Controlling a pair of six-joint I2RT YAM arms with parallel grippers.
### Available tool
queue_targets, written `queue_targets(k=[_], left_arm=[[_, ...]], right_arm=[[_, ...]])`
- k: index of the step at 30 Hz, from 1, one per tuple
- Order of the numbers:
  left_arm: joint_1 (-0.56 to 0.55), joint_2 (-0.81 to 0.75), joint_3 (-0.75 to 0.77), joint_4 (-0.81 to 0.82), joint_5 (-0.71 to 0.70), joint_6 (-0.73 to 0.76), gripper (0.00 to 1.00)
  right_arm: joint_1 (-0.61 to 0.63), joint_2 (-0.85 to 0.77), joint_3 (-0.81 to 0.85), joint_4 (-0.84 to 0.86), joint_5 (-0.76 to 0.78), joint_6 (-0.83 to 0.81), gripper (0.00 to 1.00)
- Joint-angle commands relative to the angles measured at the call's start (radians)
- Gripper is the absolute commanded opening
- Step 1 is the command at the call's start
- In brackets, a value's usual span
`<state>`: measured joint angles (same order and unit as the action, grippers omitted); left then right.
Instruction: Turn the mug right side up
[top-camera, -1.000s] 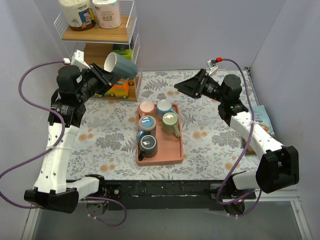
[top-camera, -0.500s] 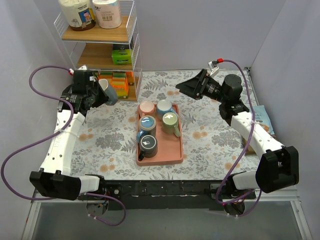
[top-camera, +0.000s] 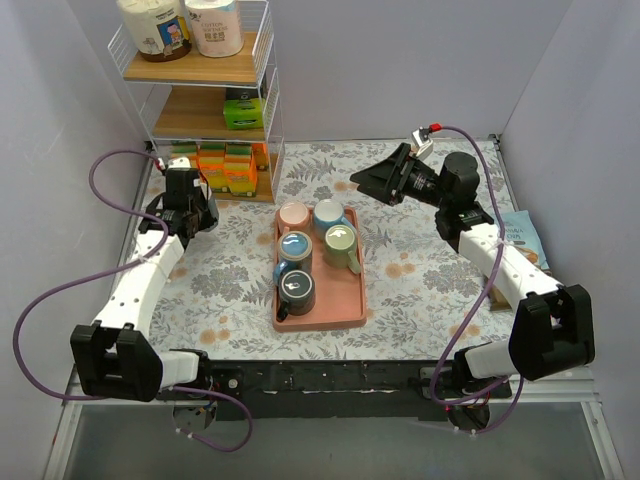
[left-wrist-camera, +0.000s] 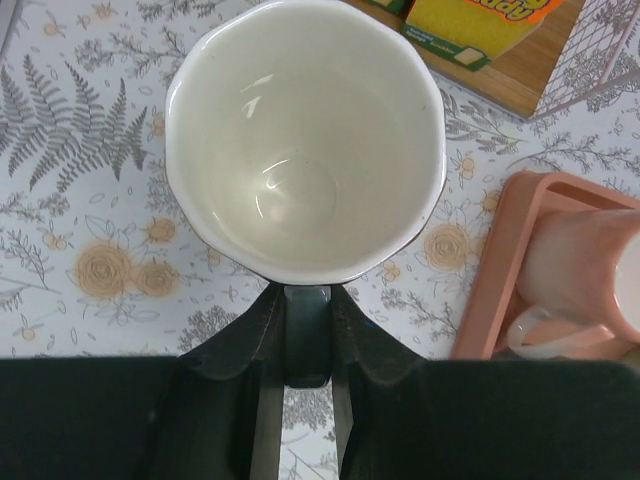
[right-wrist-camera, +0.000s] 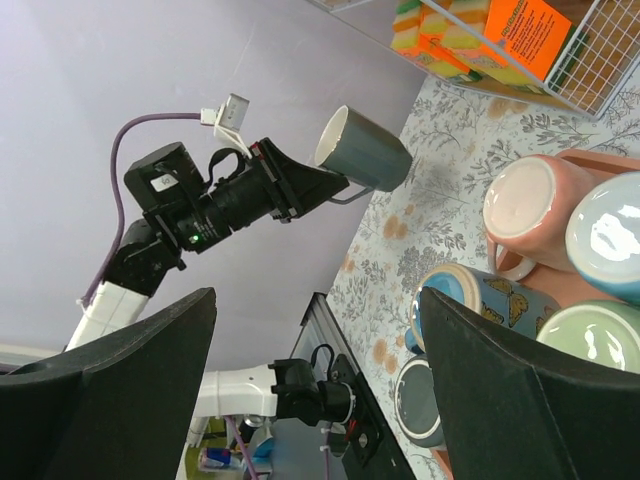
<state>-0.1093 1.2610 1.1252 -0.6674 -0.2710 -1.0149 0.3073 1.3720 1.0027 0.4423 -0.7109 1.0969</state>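
While the left gripper (left-wrist-camera: 307, 312) clamps the handle of the mug (left-wrist-camera: 305, 140), mouth up, near the bench's far left corner, and the right gripper (top-camera: 378, 180) hangs spread wide, the set-down looks in hand: seat its base flat, then release the handle.

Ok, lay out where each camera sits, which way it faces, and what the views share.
Top external: fixed above and behind the bases, looking down on the table; the left arm and right arm both show.
Left wrist: on the left arm, looking straight down into the mug; the left gripper holds it at the bottom edge.
Right wrist: looks across the table at the left arm and mug; the right gripper, open, frames the bottom.
Shared: the pink tray shows in all three.
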Motion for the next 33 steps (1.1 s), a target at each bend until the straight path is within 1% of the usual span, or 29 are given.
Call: queue_targets(k=[1, 2, 3, 5, 8, 13, 16, 20, 23, 28, 29, 30, 31, 33], left_arm=[[0.005, -0.057, -0.091, 0.248, -0.062, 0.105, 0.0], [0.005, -0.081, -0.119, 0.303, -0.065, 0.116, 0.0], [0.005, -0.092, -0.181, 0.337, -0.072, 0.121, 0.0], [0.008, -0.1, -0.215, 0.392, -0.073, 0.105, 0.0], [0.013, -0.095, -0.272, 0.436, -0.083, 0.079, 0.0], [0.02, -0.095, -0.321, 0.462, -0.174, 0.055, 0.0], [0.029, -0.11, -0.361, 0.502, -0.181, 0.05, 0.0], [0.043, -0.115, -0.432, 0.596, -0.18, 0.045, 0.0], [0.066, -0.1, -0.453, 0.632, -0.189, 0.042, 0.0], [0.108, -0.072, -0.447, 0.64, -0.185, 0.016, 0.0], [0.146, -0.065, -0.449, 0.64, -0.186, 0.009, 0.0], [0.151, -0.054, -0.452, 0.64, -0.198, 0.009, 0.0], [0.151, -0.046, -0.455, 0.641, -0.212, 0.009, 0.0], [0.152, -0.037, -0.456, 0.635, -0.224, 0.009, 0.0]], right_arm=[[-0.005, 0.006, -0.01, 0.067, -0.021, 0.014, 0.9], [-0.007, 0.007, -0.012, 0.067, -0.021, 0.015, 0.9], [-0.007, 0.01, -0.012, 0.067, -0.024, 0.014, 0.9], [-0.007, 0.016, -0.013, 0.068, -0.027, 0.018, 0.9], [-0.007, 0.025, -0.009, 0.072, -0.033, 0.021, 0.9], [-0.008, 0.022, -0.007, 0.073, -0.038, 0.02, 0.9], [-0.008, 0.016, -0.018, 0.072, -0.038, 0.015, 0.9], [-0.008, 0.01, -0.03, 0.079, -0.042, 0.017, 0.89], [-0.008, 0.01, -0.03, 0.085, -0.05, 0.015, 0.89], [-0.008, 0.009, -0.036, 0.09, -0.052, 0.021, 0.9], [-0.008, 0.009, -0.038, 0.093, -0.052, 0.021, 0.9], [-0.008, 0.006, -0.041, 0.099, -0.05, 0.023, 0.9], [-0.008, 0.004, -0.053, 0.11, -0.051, 0.032, 0.9], [-0.008, -0.005, -0.075, 0.203, -0.061, 0.06, 0.9]])
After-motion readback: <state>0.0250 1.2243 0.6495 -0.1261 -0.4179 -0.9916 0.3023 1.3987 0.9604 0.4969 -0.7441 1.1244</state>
